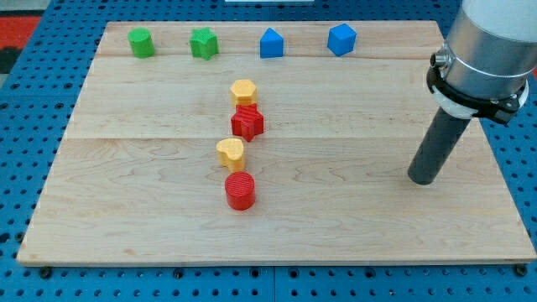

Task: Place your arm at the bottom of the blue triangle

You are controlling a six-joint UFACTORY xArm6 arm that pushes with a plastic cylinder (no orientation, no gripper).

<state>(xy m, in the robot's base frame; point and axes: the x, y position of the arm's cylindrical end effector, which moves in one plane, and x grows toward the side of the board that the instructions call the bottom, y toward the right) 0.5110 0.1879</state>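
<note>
my tip [423, 179] resting on the wooden board [336, 235] at the view's right, well apart from every block.
there is no pincer to read, only the bare rod. the blue triangle [270, 44] sits in the top row, left of the blue cube [341, 39] and right of the green star [203, 44] and green cylinder [141, 42]. a central column runs yellow hexagon [243, 91], red star [247, 122], yellow heart [230, 153], red cylinder [240, 190].

The pale wooden board [336, 218] shows straight grain. On it are a green cylinder block [141, 43], green star block [203, 44], blue triangle block [270, 44], blue cube block [341, 39], yellow hexagon block [243, 91], red star block [247, 122], yellow heart block [230, 153] and red cylinder block [240, 191].
</note>
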